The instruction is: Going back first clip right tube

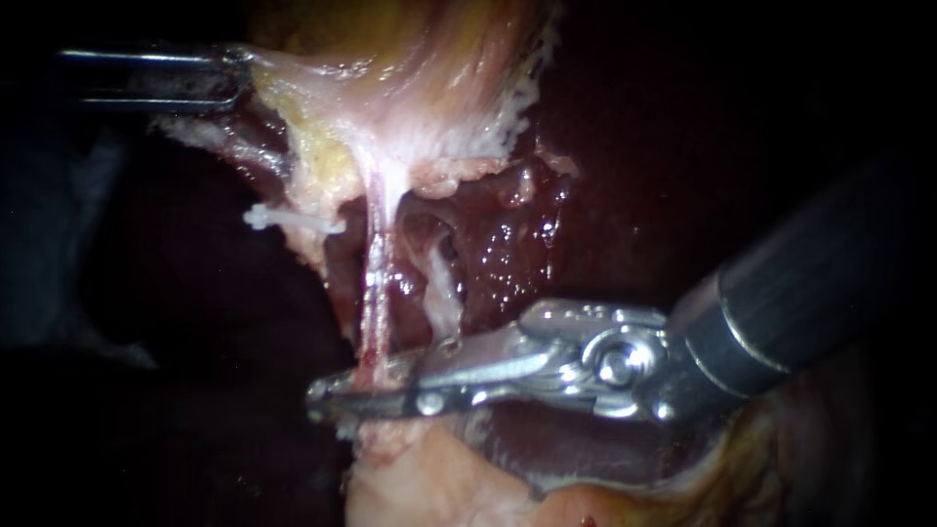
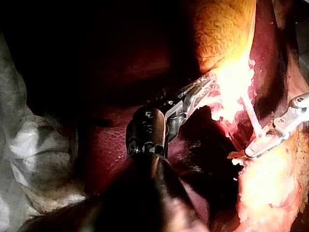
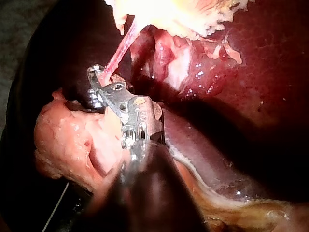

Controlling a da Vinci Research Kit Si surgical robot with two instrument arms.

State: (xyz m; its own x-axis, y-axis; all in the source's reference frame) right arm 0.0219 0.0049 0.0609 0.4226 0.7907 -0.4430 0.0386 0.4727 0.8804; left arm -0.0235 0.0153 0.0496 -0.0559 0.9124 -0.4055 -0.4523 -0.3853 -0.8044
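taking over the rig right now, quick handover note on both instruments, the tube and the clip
Left instrument: jaws shut on the pale tissue, which pulls the tube taut.
Right instrument: its tip lies across the tube's lower end. Whether it grips the tube is unclear.
White clip: it sticks out beside the upper part of the tube, on the left instrument's side. What it sits on is hidden.
Done: one clip is in place.
Left: the right instrument has not yet backed off the tube. It should probably be drawn away slowly.

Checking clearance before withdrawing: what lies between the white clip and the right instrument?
Endoscope view: a ragged tissue end and a dark gap, with the taut pink tube to the right of the clip.
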